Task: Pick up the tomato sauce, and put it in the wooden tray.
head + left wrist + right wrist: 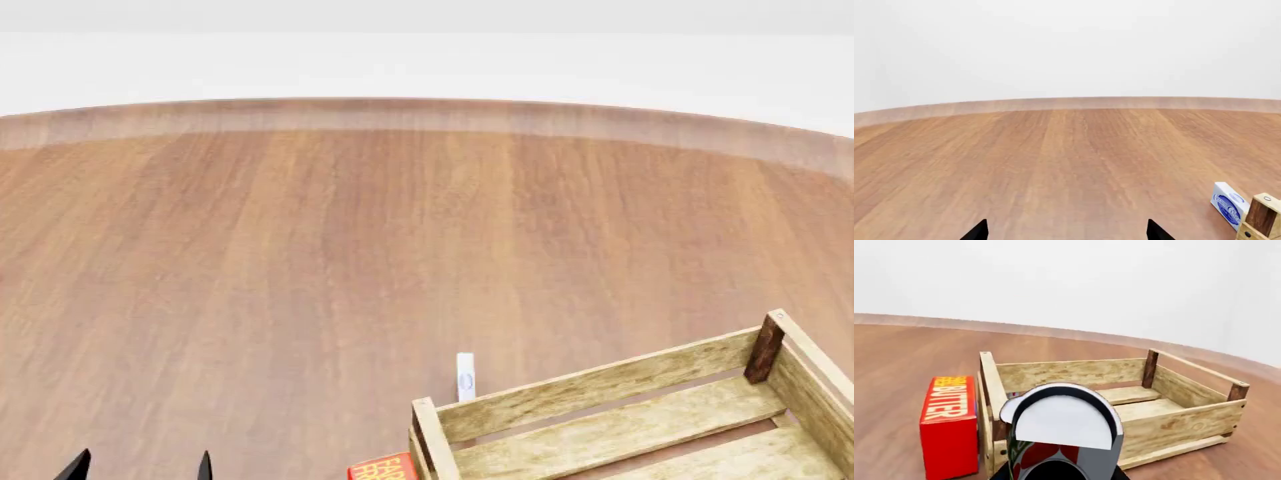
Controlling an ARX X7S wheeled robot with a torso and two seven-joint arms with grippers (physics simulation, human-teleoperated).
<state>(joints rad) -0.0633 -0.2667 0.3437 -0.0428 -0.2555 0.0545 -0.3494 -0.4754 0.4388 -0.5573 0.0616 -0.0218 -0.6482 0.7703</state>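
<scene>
The tomato sauce (1062, 426) fills the near part of the right wrist view, its silver-white top facing the camera and its red and green label below. It hangs above the floor with my right gripper (1054, 475) shut on it; only dark gripper parts show at the can's base. Right behind the can stands the wooden tray (1067, 369), its inside bare where it shows. The tray's far-left corner and long side (587, 385) sit at the lower right of the head view. My left gripper (1067, 231) is open and holds nothing, low over the floor, left of the tray.
A red butter box (947, 425) stands upright against the tray's short side, its top just showing in the head view (384, 468). A white and blue box (1227, 205) stands next to the tray's corner post (1261, 220). Brown wooden floor (334, 250) stretches away beyond.
</scene>
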